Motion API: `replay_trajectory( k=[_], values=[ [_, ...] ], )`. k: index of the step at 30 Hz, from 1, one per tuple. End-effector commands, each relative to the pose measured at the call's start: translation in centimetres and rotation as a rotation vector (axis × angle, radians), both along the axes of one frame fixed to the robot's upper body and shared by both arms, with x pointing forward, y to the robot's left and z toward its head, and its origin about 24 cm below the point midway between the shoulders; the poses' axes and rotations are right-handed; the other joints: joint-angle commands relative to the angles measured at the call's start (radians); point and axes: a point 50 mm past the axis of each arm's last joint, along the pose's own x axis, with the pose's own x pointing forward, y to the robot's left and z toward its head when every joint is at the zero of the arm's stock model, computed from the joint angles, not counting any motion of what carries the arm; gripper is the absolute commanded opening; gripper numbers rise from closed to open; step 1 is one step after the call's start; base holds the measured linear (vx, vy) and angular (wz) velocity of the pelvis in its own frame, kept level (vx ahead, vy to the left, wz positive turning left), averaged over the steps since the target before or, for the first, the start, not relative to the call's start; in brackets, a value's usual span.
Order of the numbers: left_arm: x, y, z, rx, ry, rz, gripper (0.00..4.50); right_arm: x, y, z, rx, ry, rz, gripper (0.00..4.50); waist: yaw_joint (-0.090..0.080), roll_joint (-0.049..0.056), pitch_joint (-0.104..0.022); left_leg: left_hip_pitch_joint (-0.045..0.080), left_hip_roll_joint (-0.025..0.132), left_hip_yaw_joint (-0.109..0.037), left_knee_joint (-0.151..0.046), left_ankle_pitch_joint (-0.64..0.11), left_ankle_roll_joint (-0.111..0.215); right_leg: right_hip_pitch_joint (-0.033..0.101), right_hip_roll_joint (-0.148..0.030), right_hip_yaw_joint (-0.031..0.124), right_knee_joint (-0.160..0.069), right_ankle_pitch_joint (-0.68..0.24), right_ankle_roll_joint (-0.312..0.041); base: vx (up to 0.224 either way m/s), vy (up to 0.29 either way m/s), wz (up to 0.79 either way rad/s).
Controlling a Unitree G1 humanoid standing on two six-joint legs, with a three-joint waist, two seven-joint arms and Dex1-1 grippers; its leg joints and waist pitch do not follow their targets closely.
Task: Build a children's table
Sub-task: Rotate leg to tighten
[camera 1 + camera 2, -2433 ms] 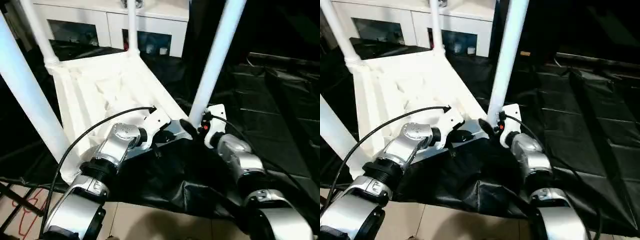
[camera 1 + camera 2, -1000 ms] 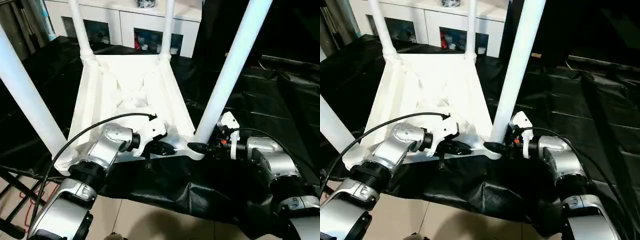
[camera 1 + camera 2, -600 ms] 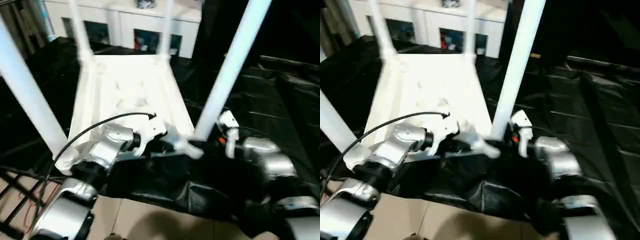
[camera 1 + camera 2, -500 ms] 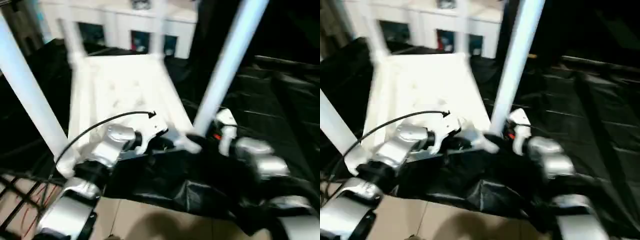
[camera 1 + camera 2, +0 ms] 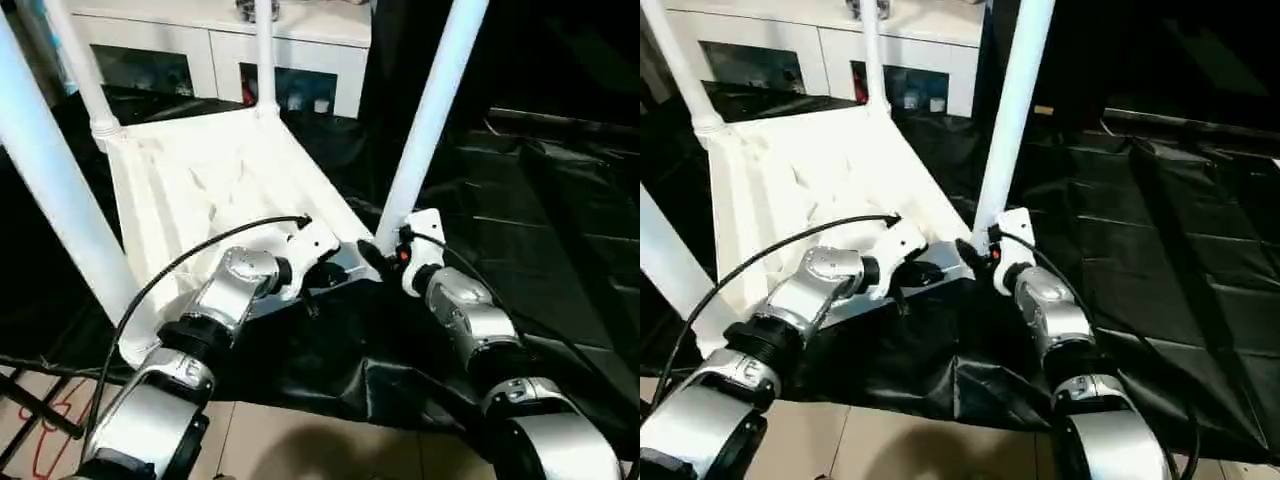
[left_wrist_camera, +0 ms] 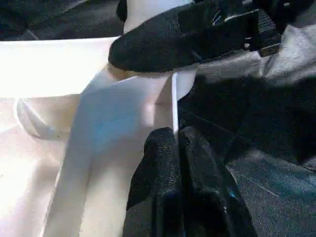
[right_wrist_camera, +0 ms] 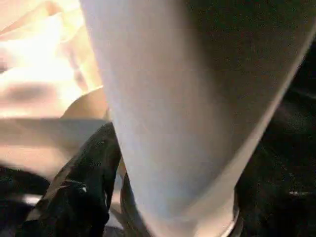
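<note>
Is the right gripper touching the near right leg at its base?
Touching. In the right wrist view a black finger of the right gripper lies against the base of the leg, no gap visible.

Four legs [image 5: 430, 110] cut off by top edge; cabinet contents [image 5: 300, 100] too small to tell.
</note>
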Motion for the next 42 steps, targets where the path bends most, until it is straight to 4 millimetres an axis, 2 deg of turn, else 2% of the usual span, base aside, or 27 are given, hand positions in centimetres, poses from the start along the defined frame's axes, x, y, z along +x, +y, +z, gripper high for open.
replay_trajectory(
  k=[1, 5, 7, 10, 11, 15, 16, 19, 21, 22, 27, 31, 34, 35, 37, 38, 39, 40, 41, 42],
  values=[
    [-0.9, -1.8, 0.4, -0.024, 0.003, -0.151, 0.0, -1.4, 2.1, -1.0, -0.012, 0.042, 0.221, 3.64, 0.007, 0.006, -0.062, 0.003, 0.025, -0.013, -0.062, -0.263, 0.04, 0.046, -0.062, 0.047, -0.083, -0.22, -0.209, 0.0, 0.0, 0.0],
    [-1.2, -1.1, 0.4, -0.027, 0.016, -0.209, 0.0, -2.0, 1.1, -1.0, -0.041, 0.037, 0.35, 3.64, 0.011, 0.006, -0.063, 0.0, 0.026, -0.011, -0.06, -0.207, 0.066, 0.052, -0.062, 0.046, -0.072, -0.128, -0.244, 0.0, 0.0, 0.0],
    [-1.5, -0.7, 0.4, -0.03, 0.026, -0.258, 0.0, -2.4, 0.4, -0.9, -0.051, 0.039, 0.414, 3.64, 0.013, 0.003, -0.061, 0.001, 0.027, -0.01, -0.06, -0.216, 0.068, 0.051, -0.062, 0.045, -0.075, -0.146, -0.243, 0.0, 0.0, 0.0],
    [-1.7, -0.2, 0.4, -0.026, 0.041, -0.282, 0.0, -2.7, -0.1, -0.7, -0.042, 0.046, 0.459, 3.64, 0.019, 0.007, -0.057, 0.007, 0.032, -0.011, -0.064, -0.249, 0.057, 0.047, -0.063, 0.046, -0.079, -0.205, -0.235, 0.0, 0.0, 0.0],
    [-1.9, 0.3, 0.5, -0.029, 0.056, -0.31, 0.0, -3.2, -0.7, -0.4, -0.019, 0.06, 0.53, 3.64, 0.024, 0.007, -0.056, 0.009, 0.033, -0.011, -0.065, -0.262, 0.052, 0.047, -0.063, 0.046, -0.082, -0.227, -0.231, 0.0, 0.0, 0.0],
    [-2.2, 0.9, 0.5, -0.034, 0.072, -0.345, 0.0, -3.9, -1.4, -0.2, 0.005, 0.082, 0.613, 3.64, 0.035, 0.007, -0.056, 0.008, 0.036, -0.009, -0.066, -0.26, 0.045, 0.046, -0.062, 0.046, -0.079, -0.228, -0.225, 0.0, 0.0, 0.0],
    [-2.3, 1.3, 0.4, -0.027, 0.084, -0.359, 0.0, -4.2, -1.7, -0.1, 0.018, 0.095, 0.637, 3.39, 0.041, 0.001, -0.057, 0.009, 0.035, -0.008, -0.064, -0.252, 0.048, 0.048, -0.062, 0.046, -0.078, -0.229, -0.221, 0.0, 0.0, 0.0],
    [-2.5, 1.7, 0.3, -0.019, 0.101, -0.373, 0.0, -4.4, -2.0, -0.1, 0.037, 0.114, 0.658, 3.31, 0.048, 0.003, -0.057, 0.007, 0.035, -0.007, -0.064, -0.237, 0.048, 0.046, -0.064, 0.046, -0.078, -0.227, -0.218, 0.0, 0.0, 0.0],
    [-2.5, 1.9, 0.3, -0.017, 0.11, -0.38, 0.0, -4.5, -2.0, 0.0, 0.043, 0.121, 0.667, 3.14, 0.052, 0.003, -0.056, 0.009, 0.036, -0.007, -0.064, -0.24, 0.042, 0.044, -0.064, 0.046, -0.079, -0.239, -0.214, 0.0, 0.0, 0.0],
    [-2.6, 2.0, 0.3, -0.018, 0.114, -0.382, 0.0, -4.5, -2.0, 0.0, 0.044, 0.121, 0.667, 2.91, 0.055, 0.004, -0.057, 0.009, 0.036, -0.007, -0.065, -0.242, 0.038, 0.043, -0.065, 0.046, -0.079, -0.247, -0.212, 0.0, 0.0, 0.0],
    [-2.7, 2.2, 0.2, -0.02, 0.123, -0.382, 0.0, -4.7, -1.9, 0.0, 0.057, 0.132, 0.671, 2.63, 0.054, 0.003, -0.057, 0.008, 0.034, -0.009, -0.066, -0.24, 0.028, 0.044, -0.065, 0.046, -0.079, -0.249, -0.204, 0.0, 0.0, 0.0],
    [-2.6, 2.2, 0.2, -0.026, 0.119, -0.371, 0.0, -4.8, -1.6, 0.0, 0.066, 0.133, 0.671, 2.61, 0.055, 0.004, -0.058, 0.007, 0.034, -0.008, -0.066, -0.227, 0.033, 0.044, -0.064, 0.046, -0.077, -0.225, -0.207, 0.0, 0.0, 0.0],
    [-2.2, 2.0, 0.3, -0.036, 0.11, -0.326, 0.0, -4.5, -1.4, -0.3, 0.051, 0.123, 0.613, 2.61, 0.052, 0.006, -0.057, 0.007, 0.034, -0.009, -0.066, -0.231, 0.027, 0.043, -0.064, 0.046, -0.077, -0.227, -0.209, 0.0, 0.0, 0.0],
    [-1.8, 1.8, 0.4, -0.04, 0.103, -0.286, 0.0, -4.0, -1.2, -0.6, 0.029, 0.12, 0.533, 2.61, 0.05, 0.004, -0.056, 0.008, 0.033, -0.009, -0.067, -0.242, 0.021, 0.042, -0.066, 0.046, -0.081, -0.255, -0.202, 0.0, 0.0, 0.0],
    [-1.0, 1.2, 0.6, -0.05, 0.072, -0.198, 0.0, -2.7, -1.0, -1.3, -0.014, 0.108, 0.335, 2.59, 0.042, 0.008, -0.051, 0.014, 0.028, -0.012, -0.069, -0.296, -0.001, 0.032, -0.069, 0.047, -0.094, -0.373, -0.176, 0.0, 0.0, 0.0],
    [-0.6, 0.8, 0.6, -0.055, 0.059, -0.152, 0.0, -2.1, -0.7, -1.5, -0.017, 0.111, 0.22, 2.59, 0.032, 0.006, -0.049, 0.013, 0.026, -0.018, -0.071, -0.319, -0.022, 0.033, -0.069, 0.044, -0.097, -0.439, -0.157, 0.0, 0.0, 0.0],
    [-0.5, 0.7, 0.6, -0.056, 0.057, -0.144, 0.0, -2.0, -0.7, -1.5, -0.017, 0.113, 0.199, 2.59, 0.028, 0.007, -0.049, 0.014, 0.024, -0.021, -0.073, -0.327, -0.029, 0.034, -0.069, 0.041, -0.101, -0.469, -0.146, 0.0, 0.0, 0.0],
    [-0.5, 0.7, 0.6, -0.056, 0.057, -0.144, 0.0, -2.0, -0.7, -1.5, -0.017, 0.113, 0.199, 2.58, 0.025, 0.007, -0.051, 0.016, 0.025, -0.023, -0.073, -0.333, -0.031, 0.035, -0.07, 0.041, -0.103, -0.483, -0.137, 0.0, 0.0, 0.0],
    [-0.4, 0.3, 0.6, -0.054, 0.049, -0.124, 0.0, -1.6, -0.4, -1.6, -0.008, 0.119, 0.143, 2.58, 0.019, 0.004, -0.049, 0.009, 0.024, -0.023, -0.073, -0.333, -0.019, 0.037, -0.07, 0.042, -0.107, -0.488, -0.128, 0.0, 0.0, 0.0],
    [-0.3, 0.0, 0.6, -0.058, 0.044, -0.11, 0.0, -1.5, 0.0, -1.6, 0.001, 0.125, 0.116, 2.58, 0.018, 0.006, -0.052, 0.012, 0.026, -0.021, -0.072, -0.329, -0.01, 0.034, -0.07, 0.044, -0.108, -0.47, -0.13, 0.0, 0.0, 0.0]
  ],
)
